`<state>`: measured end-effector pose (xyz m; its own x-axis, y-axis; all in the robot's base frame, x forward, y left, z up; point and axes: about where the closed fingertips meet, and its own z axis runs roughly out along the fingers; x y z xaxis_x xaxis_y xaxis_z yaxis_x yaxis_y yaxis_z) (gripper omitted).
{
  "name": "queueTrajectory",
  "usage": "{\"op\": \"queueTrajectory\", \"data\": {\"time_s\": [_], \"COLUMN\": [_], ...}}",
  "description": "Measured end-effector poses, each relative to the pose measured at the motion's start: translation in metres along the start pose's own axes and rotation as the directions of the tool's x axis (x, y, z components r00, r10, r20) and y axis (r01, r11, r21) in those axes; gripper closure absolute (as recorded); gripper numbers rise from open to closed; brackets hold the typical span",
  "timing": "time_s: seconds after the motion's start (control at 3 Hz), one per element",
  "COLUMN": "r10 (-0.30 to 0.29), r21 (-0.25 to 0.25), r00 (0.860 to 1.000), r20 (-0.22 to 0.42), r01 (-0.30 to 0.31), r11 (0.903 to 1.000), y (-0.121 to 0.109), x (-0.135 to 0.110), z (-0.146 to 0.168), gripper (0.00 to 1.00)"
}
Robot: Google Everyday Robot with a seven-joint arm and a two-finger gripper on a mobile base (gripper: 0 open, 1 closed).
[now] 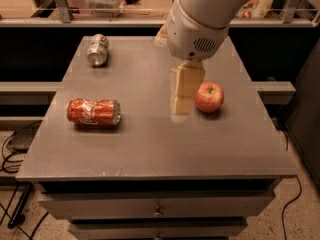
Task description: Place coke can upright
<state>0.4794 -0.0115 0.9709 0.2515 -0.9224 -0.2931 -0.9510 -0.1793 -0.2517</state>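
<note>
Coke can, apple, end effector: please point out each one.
coke can (94, 112), camera view, middle of its red side.
apple (209, 97), camera view, centre of its skin.
end effector (181, 105), camera view, lower tip, beside the apple.

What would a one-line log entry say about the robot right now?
coke can: on its side, unheld | gripper: over table centre, beside apple, apart from can | upright: not yet

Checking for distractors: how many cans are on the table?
2: red can lying at left; silver can lying at back left. Claw hangs mid-table, beside the apple.
</note>
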Motion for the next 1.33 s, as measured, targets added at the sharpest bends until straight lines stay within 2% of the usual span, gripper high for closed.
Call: {"op": "queueTrajectory", "data": {"time_s": [0.33,1.0,1.33], "r10": [-0.043,-0.050,-0.077], "r21": [-0.012,-0.025,-0.027], "r00": [0.999,0.998,0.996], "r20": [0.032,0.028,0.039], "r01": [0.044,0.051,0.078], "r11": [0.9990,0.9984,0.9966], "y": [-0.015,-0.015,-0.023], "x": [-0.035,-0.041,-0.065], "z": [0.017,0.019,0.037], "gripper": [0.00,0.00,0.00]}}
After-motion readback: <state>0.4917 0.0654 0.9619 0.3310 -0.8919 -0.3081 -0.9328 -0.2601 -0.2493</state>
